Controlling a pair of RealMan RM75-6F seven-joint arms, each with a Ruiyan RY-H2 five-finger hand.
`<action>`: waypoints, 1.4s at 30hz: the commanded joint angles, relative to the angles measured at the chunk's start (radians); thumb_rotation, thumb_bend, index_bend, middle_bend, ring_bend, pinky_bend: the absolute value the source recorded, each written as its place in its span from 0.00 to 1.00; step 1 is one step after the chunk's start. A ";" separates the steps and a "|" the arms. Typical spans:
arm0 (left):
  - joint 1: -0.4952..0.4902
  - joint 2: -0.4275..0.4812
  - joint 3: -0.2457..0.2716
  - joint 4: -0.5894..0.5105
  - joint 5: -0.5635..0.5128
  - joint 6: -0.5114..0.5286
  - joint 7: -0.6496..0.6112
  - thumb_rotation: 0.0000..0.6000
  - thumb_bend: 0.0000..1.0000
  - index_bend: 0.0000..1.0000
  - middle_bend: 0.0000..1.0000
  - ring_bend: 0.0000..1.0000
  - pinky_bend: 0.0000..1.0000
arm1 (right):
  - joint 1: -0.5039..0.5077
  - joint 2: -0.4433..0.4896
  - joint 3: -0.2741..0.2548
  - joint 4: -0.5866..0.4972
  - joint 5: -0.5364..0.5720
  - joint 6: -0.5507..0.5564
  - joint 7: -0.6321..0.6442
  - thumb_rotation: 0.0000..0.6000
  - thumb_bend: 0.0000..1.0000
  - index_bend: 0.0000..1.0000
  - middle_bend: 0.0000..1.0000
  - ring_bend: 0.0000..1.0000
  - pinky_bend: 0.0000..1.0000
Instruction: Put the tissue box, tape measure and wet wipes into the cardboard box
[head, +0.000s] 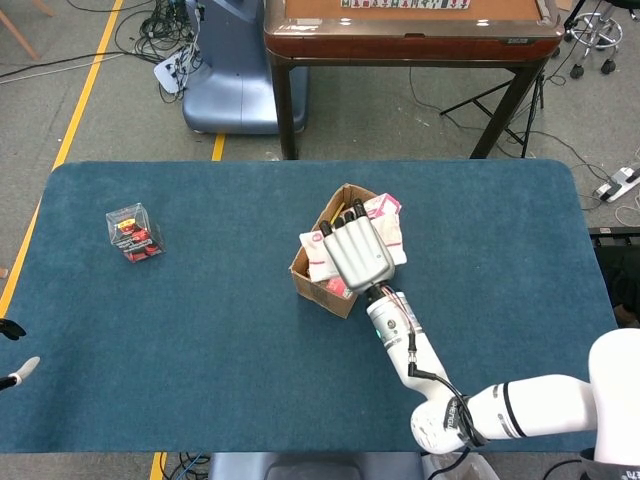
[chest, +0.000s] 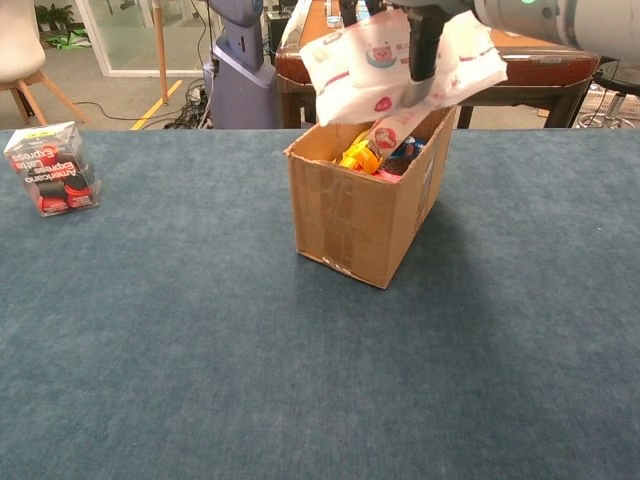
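Wet wipes, a soft white plastic pack with pink and red print (chest: 400, 58), hang in the air at the top centre of the chest view, directly above the open brown cardboard box (chest: 350, 215) and clear of its rim. The right hand (head: 357, 252), a grey-backed robot hand, grasps the pack from above; in the chest view one dark finger (chest: 423, 45) crosses the front of the pack and presses against it. In the head view the hand covers most of the pack at the centre of the frame, with white edges of it showing to the left and right of the palm.

The cardboard box stands on the dark blue cloth-covered table (head: 200, 330), just right of the middle of the tabletop, its flaps open upward. Inside it, seen from the chest camera, lie a yellow-orange tape measure (chest: 359, 154) and, beside it, a pink tissue box (chest: 393, 132) leaning against the far wall, partly hidden under the pack.

Near the left edge of both views, well apart from the cardboard box, sits a small clear plastic cube with red and black contents (head: 133, 232).

At the lower left edge of the head view only a dark tip and a pale tip of the left hand (head: 16, 375) show; whether it is clenched or spread I cannot tell
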 joint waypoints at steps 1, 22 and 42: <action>0.000 0.000 0.001 0.001 0.001 -0.002 0.001 1.00 0.13 0.48 0.52 0.39 0.49 | 0.049 -0.007 0.002 0.007 0.097 0.058 -0.102 1.00 0.00 0.31 0.46 0.39 0.24; 0.001 -0.001 0.001 0.004 0.002 0.000 -0.006 1.00 0.13 0.48 0.52 0.39 0.49 | 0.150 -0.090 0.010 0.147 0.275 0.053 -0.190 1.00 0.00 0.31 0.39 0.31 0.24; 0.010 0.007 0.001 0.004 0.008 0.015 -0.026 1.00 0.13 0.48 0.52 0.39 0.49 | 0.169 -0.079 -0.026 0.114 0.223 0.022 -0.130 1.00 0.00 0.14 0.16 0.12 0.19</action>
